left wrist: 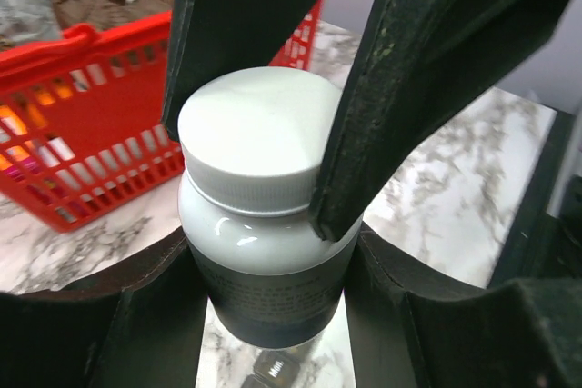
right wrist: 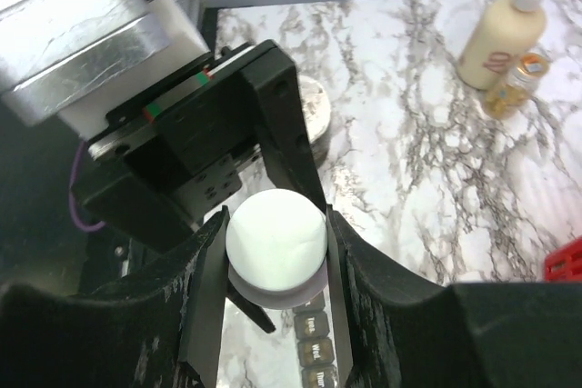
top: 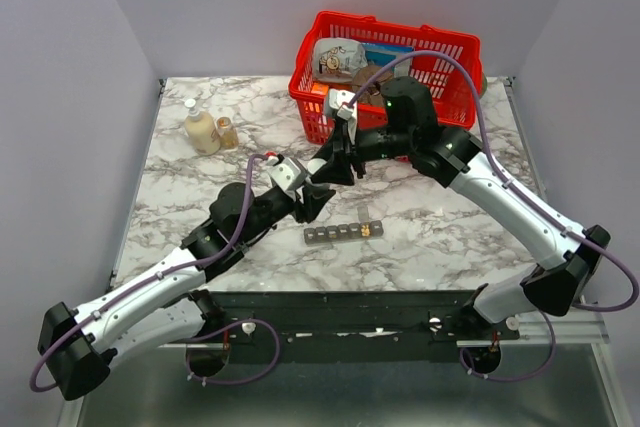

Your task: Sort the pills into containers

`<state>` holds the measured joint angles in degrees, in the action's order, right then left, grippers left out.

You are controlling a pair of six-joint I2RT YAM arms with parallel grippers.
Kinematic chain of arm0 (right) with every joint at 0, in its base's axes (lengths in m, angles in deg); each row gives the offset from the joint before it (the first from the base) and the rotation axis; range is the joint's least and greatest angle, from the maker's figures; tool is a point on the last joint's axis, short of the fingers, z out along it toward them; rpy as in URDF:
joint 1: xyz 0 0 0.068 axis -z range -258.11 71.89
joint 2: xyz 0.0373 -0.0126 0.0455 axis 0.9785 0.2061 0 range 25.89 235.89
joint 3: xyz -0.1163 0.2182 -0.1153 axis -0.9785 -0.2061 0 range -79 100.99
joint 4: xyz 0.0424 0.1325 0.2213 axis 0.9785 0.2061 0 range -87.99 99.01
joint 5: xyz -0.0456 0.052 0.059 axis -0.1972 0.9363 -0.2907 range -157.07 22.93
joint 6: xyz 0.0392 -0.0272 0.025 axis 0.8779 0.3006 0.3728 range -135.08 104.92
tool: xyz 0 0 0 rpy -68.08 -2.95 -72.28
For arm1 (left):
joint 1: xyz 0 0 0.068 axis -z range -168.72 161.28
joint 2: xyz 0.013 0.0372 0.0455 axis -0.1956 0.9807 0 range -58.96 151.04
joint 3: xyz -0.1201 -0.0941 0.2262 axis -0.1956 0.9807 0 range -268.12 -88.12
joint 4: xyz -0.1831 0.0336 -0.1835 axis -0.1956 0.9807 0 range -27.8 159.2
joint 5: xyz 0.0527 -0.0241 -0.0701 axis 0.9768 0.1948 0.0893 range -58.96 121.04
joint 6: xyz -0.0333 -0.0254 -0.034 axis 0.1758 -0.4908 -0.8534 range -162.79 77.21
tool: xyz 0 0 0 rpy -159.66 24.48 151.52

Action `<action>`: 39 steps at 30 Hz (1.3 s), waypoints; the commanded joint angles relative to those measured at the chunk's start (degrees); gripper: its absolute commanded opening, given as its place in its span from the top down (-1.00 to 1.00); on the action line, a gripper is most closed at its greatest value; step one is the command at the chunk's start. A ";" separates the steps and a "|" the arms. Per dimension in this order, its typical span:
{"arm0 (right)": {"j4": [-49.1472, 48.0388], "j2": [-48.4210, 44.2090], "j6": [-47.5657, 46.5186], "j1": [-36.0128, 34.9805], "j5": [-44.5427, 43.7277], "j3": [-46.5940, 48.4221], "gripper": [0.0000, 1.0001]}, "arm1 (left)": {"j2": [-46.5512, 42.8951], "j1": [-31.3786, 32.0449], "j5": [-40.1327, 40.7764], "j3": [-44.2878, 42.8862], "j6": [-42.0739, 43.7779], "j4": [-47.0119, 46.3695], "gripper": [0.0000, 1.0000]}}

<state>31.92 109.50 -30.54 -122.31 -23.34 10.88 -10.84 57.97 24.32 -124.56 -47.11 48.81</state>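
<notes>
Red basket [top: 452,75] upper centre, lotion bottle [top: 201,131] upper left on counter [top: 455,219]. Left gripper [left wrist: 273,311] jaws clamped on pill bottle [left wrist: 259,256]. Right gripper [right wrist: 275,256] jaws clamped on its cap [right wrist: 275,235]. Containers [top: 343,233] just below both, apart.

The top view looks down from high behind the near edge over the whole table [top: 200,187], with the basket [top: 440,72] at its far side. The left wrist view looks across the table from very near the bottle [left wrist: 264,233], with that basket behind. The right wrist view, just as near, looks steeply down on the same bottle's cap [right wrist: 275,241], with the strip [right wrist: 314,352] below.
</notes>
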 commanded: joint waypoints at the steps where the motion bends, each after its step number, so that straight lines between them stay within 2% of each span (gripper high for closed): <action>1: 2.43 3.31 10.45 -1.23 -4.08 -2.70 0.56 | 2.06 1.64 14.28 -1.87 1.24 -15.44 1.00; 2: 2.43 4.09 10.80 -1.23 -4.00 -2.61 0.53 | 2.50 1.64 13.15 -1.70 0.98 -15.44 1.00; 4: 2.52 4.28 10.37 -0.88 -0.50 -1.74 0.01 | 3.12 1.64 10.25 -1.61 1.06 -14.31 1.00; 5: 2.61 4.02 9.84 -0.71 1.08 -1.30 -0.25 | 3.12 1.64 7.28 -1.61 1.24 -13.43 1.00; 6: 3.04 3.23 7.92 -0.53 3.45 -0.42 -0.75 | 2.86 1.38 4.81 -1.52 1.24 -12.55 1.00; 7: 3.57 2.70 6.77 0.34 3.91 1.50 -0.93 | 2.60 0.60 2.09 -1.35 1.15 -10.28 1.00; 8: 4.27 2.09 5.72 0.96 4.52 2.48 -0.99 | 2.33 0.15 -1.16 -1.09 0.80 -9.12 1.00; 11: 8.82 -0.03 -0.77 4.65 11.10 6.69 -0.99 | 0.75 -1.96 -14.95 -0.38 -0.95 -5.08 1.00; 12: 11.11 -0.38 -7.32 5.26 14.51 7.58 -0.99 | 0.14 -2.48 -21.69 -0.12 -1.91 -3.85 1.00; 16: 25.43 -1.26 -24.67 5.45 21.30 10.83 -0.99 | -1.09 -3.63 -32.36 -0.64 -2.19 1.77 1.00; 17: 30.16 -1.00 -26.88 5.36 22.10 11.71 -0.99 | -1.10 -3.72 -33.17 -0.90 -2.10 2.57 1.00; 18: 31.86 -0.56 -30.29 5.27 22.71 11.89 -0.99 | -1.10 -3.72 -33.62 -1.60 -2.10 3.19 1.00; 20: 33.19 -0.38 -31.47 4.83 22.28 11.37 -0.99 | -0.83 -3.81 -35.02 -2.57 -1.75 3.89 1.00; 26: 31.96 -0.47 -31.12 1.41 20.00 8.29 -0.96 | 1.01 -3.81 -35.11 -3.98 -2.36 2.93 1.00; 32: 28.81 0.76 -28.49 -0.18 17.62 6.18 -0.84 | 1.80 -3.81 -35.47 -4.33 -3.15 1.87 1.00; 35: 28.19 1.55 -27.43 -0.44 17.54 6.70 -0.71 | 1.89 -3.81 -35.20 -4.16 -3.24 1.87 1.00; 38: 27.31 2.25 -26.20 -0.71 17.10 6.88 -0.45 | 1.89 -3.81 -33.98 -4.25 -3.07 2.22 1.00; 39: 27.04 2.43 -25.50 -0.79 16.57 6.79 -0.31 | 1.89 -3.81 -33.62 -4.16 -3.07 2.31 1.00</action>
<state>60.07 110.55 -58.23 -122.16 -5.53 17.79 -8.65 54.48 -9.12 -127.08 -49.97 52.76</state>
